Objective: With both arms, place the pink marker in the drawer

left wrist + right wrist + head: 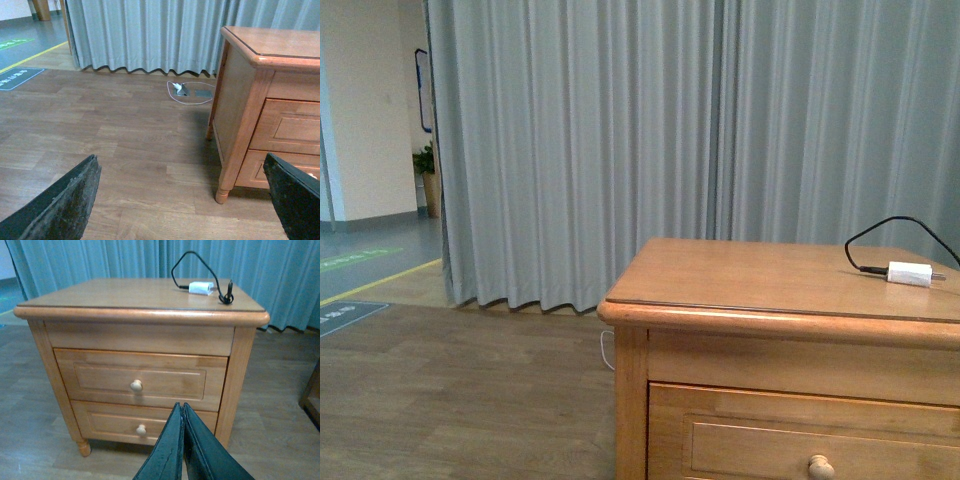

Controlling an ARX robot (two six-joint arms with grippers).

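Your right gripper (183,440) has its two black fingers pressed flat together with nothing between them, and it hangs in front of the cabinet, pointing up toward the drawer fronts. Your left gripper (182,200) is spread wide: one finger (60,205) sits at one lower corner of its wrist view and the other at the opposite corner, with bare floor between them and nothing held.

You can see the grey curtain (650,130) filling the background behind everything, hanging down to the wooden floor (110,140). Next in size is the honey-coloured cabinet (145,295), standing on short turned legs with its top flat and level. In the left wrist view you look at it from its side, well apart from the open fingers.

The drawer (100,377) you care about is the upper one; it is fully closed, its recessed panel flush with the frame, and its round knob (136,385) is untouched. The lower drawer (115,422) below it is also closed.

On the cabinet top, toward the back corner, a white plug (201,288) lies with its black cable (192,262) looping up and around it.

You cannot find the pink marker in any of the three views.

A white cord and a floor socket (182,90) lie near the curtain hem.
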